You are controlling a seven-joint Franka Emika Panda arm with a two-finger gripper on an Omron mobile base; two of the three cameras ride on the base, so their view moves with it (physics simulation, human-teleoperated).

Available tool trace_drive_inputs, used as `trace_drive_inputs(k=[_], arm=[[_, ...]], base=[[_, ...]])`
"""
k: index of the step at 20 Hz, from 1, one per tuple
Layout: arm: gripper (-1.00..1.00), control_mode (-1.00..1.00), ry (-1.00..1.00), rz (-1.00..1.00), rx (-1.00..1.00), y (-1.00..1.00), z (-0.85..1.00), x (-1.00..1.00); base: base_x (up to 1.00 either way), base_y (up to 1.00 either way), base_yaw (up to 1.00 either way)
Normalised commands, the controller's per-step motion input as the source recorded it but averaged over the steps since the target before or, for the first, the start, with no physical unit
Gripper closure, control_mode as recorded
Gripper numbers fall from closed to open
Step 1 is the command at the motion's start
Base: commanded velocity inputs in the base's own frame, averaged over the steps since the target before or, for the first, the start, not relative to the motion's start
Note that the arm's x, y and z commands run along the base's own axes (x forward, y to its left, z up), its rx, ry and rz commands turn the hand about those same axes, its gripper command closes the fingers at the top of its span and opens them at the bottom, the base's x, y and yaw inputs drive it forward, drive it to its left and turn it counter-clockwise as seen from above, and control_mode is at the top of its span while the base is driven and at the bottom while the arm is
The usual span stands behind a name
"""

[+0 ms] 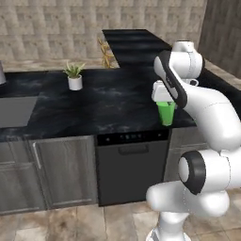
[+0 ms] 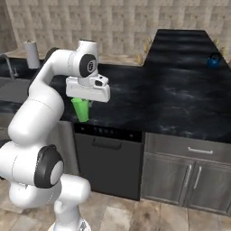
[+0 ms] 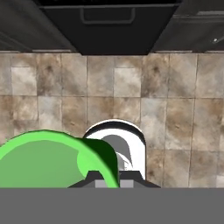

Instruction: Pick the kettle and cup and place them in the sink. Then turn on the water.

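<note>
Hanging under the white arm's hand, the small bright green tapered cup (image 1: 166,113) is off the black marble counter (image 1: 108,101), out past its front edge above the black dishwasher front (image 1: 132,167); the tool (image 1: 165,100) has its jaws pinched narrow on the cup's rim, and in the hand view one dark fingertip (image 3: 95,178) sits against the inside of the green wall while the tiled floor (image 3: 131,83) lies beyond, so the hand points downward. From the right base view the same cup (image 2: 81,109) dangles below the white tool body (image 2: 83,100), level with the counter edge and beside the dishwasher's control strip. Far off at the back right of the counter stands the small round dark-blue kettle with a black arched handle (image 2: 214,60), well apart from the arm. The grey recessed sink (image 1: 16,110) lies at the left end of the counter, its slim curved faucet (image 2: 7,64) visible at the far left of the right base view, with a grey upright roll (image 2: 31,54) near it. A white pot with a green plant (image 1: 75,76) stands on the counter between sink and arm
</note>
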Motion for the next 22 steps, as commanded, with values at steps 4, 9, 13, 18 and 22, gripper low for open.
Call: trace_drive_inputs(k=[4, 9, 13, 18, 22], arm=[[1.0, 1.0, 0.0, 0.0, 0.0, 0.0, 0.0, 0.0], [1.0, 1.0, 0.0, 0.0, 0.0, 0.0, 0.0, 0.0], [1.0, 1.0, 0.0, 0.0, 0.0, 0.0, 0.0, 0.0], [1.0, 1.0, 0.0, 0.0, 0.0, 0.0, 0.0, 0.0], [1.0, 1.0, 0.0, 0.0, 0.0, 0.0, 0.0, 0.0]], base=[[0.29, 1.0, -0.19], [0.33, 1.0, -0.19], [0.32, 1.0, -0.18], [0.27, 1.0, -0.14], [0.26, 1.0, -0.07]])
